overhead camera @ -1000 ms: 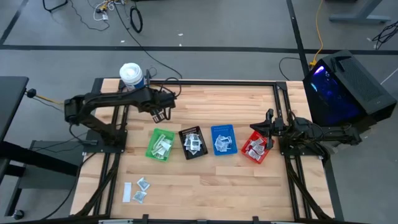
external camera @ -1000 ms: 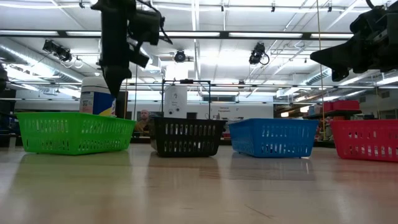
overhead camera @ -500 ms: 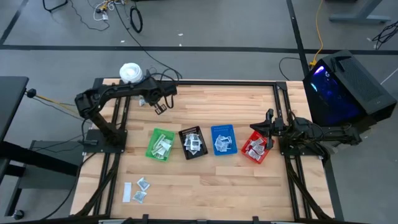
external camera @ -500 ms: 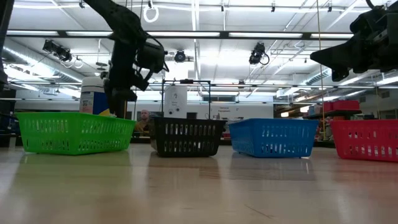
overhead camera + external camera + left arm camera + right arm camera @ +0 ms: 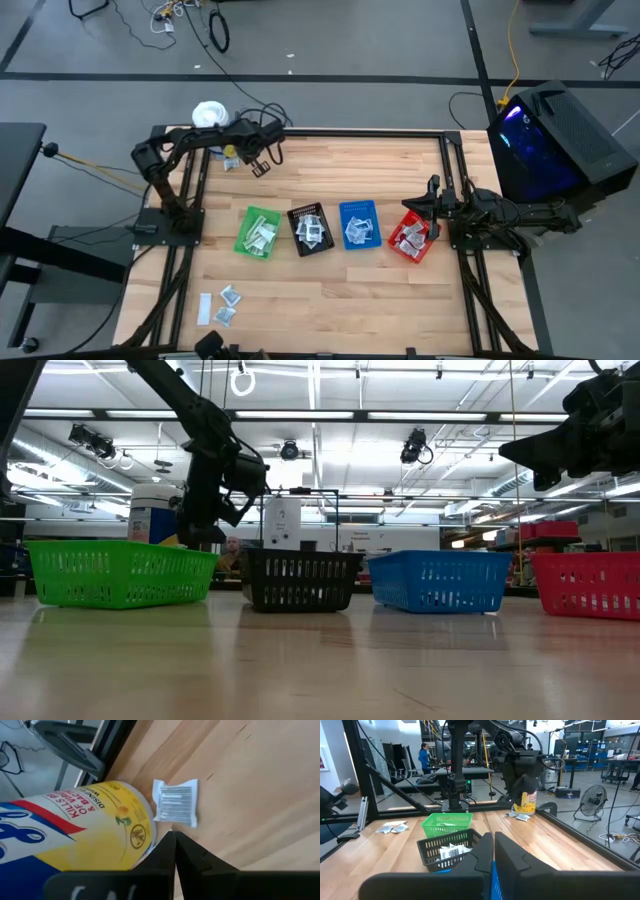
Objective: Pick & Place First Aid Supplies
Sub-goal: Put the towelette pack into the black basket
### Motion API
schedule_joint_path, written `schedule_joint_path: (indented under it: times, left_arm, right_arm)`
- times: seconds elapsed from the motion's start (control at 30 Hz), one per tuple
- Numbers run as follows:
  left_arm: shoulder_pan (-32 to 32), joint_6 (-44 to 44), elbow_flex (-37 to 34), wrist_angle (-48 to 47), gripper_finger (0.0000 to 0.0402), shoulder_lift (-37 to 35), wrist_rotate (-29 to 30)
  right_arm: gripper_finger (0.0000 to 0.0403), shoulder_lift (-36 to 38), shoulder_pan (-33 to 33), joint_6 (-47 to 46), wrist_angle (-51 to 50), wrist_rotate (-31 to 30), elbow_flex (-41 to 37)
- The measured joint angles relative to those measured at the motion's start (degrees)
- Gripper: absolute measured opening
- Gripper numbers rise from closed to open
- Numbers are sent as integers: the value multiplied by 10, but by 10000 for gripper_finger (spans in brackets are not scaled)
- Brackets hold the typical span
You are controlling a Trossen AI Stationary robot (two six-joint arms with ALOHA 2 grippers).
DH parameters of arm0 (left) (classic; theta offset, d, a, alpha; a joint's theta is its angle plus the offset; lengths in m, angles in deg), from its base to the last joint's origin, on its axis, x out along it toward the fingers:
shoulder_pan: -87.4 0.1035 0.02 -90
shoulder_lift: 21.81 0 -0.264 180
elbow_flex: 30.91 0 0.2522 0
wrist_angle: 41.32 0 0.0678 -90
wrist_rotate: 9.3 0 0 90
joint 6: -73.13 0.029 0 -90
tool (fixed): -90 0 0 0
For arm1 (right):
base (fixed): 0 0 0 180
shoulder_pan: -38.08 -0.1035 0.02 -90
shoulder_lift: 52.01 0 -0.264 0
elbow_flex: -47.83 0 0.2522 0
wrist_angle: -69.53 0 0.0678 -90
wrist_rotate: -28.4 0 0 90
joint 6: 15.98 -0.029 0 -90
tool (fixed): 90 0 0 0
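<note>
left gripper (image 5: 258, 166), fingers clenched together and holding nothing, hangs near the far left corner beside the white tub (image 5: 75, 830), with one sachet (image 5: 175, 802) flat on the table (image 5: 330, 300) just ahead. right gripper (image 5: 432, 205), closed and empty, waits over the red bin (image 5: 411, 238).

Grey floor (image 5: 380, 50) with cables; fluorescent ceiling lights (image 5: 330, 415) overhead.

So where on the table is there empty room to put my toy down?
Lots of bare wood lies between the tub corner and the row of bins, and again in front of the bins, right of the loose sachets. It is crowded along the green bin to red bin row, and by the left gripper.
</note>
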Motion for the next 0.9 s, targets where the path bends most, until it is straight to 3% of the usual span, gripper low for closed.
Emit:
schedule_joint_path:
  times: [0.33,0.63,0.9]
  left_arm:
    - [37,18,0,15,6,29,-12]
    - [31,24,0,27,16,30,-21]
    - [2,98,0,50,5,30,24]
  right_arm:
    - [23,0,0,0,0,0,0]
    - [23,0,0,0,0,0,0]
    - [23,0,0,0,0,0,0]
